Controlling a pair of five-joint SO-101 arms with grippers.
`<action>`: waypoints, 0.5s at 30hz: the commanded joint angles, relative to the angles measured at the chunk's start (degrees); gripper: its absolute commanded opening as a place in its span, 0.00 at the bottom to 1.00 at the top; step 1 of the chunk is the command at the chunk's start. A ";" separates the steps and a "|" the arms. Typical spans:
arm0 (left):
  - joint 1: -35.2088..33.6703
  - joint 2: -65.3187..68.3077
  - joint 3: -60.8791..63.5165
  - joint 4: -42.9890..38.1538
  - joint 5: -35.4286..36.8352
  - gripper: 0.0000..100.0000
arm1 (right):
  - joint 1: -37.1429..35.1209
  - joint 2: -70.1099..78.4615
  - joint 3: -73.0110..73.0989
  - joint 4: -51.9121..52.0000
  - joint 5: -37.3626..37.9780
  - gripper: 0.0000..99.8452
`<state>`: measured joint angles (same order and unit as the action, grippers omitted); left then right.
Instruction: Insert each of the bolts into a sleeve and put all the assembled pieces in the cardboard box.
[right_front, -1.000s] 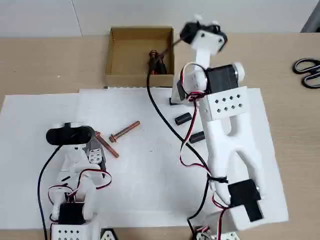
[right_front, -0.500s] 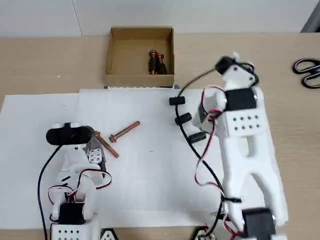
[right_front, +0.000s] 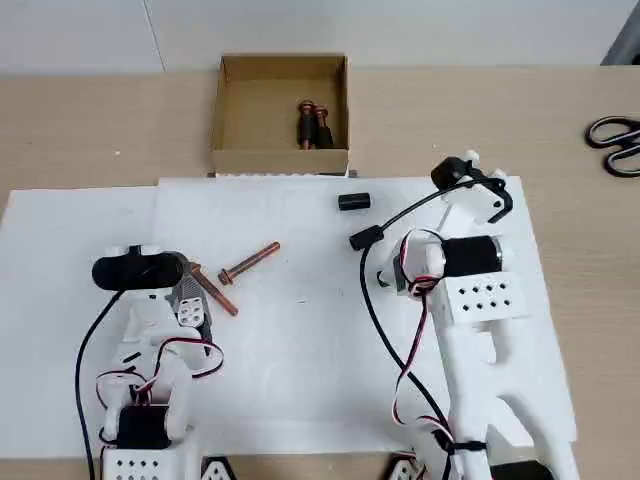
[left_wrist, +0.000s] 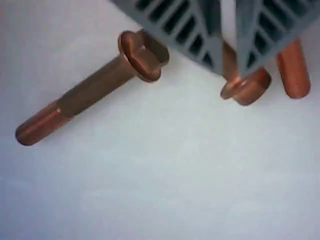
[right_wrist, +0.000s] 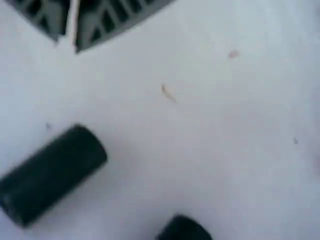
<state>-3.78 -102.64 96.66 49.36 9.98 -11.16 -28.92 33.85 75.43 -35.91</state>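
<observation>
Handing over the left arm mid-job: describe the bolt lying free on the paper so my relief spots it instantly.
On the white paper in front of the cardboard box, copper bolts lie by the left gripper. The free bolt is the one wholly in the open, its head towards the gripper. The neighbouring bolts are partly hidden by that gripper.

A light wooden table (right_front: 110, 120) fills most of the high view, its grain running side to side. White paper sheets (right_front: 300, 370) cover its near half, reaching almost to the near edge and overlapping along a faint seam. Black-handled scissors (right_front: 615, 143) lie at the table's right edge. Beyond the far edge stands a pale wall (right_front: 300, 25) with thin seams. The light is even, the shadows soft.
</observation>
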 joint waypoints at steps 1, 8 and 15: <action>-0.26 -0.35 -0.31 -0.26 -0.09 0.01 | 0.40 -1.36 2.55 -7.60 -1.49 0.01; -0.26 -0.35 -0.31 -0.26 -0.09 0.01 | 0.31 -1.36 8.79 -18.15 -4.22 0.01; -0.26 -0.35 -0.31 -0.26 -0.09 0.01 | 0.22 -1.27 10.81 -21.58 -4.57 0.01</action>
<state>-3.78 -102.64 96.66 49.36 9.98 -11.25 -28.92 44.75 55.56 -40.04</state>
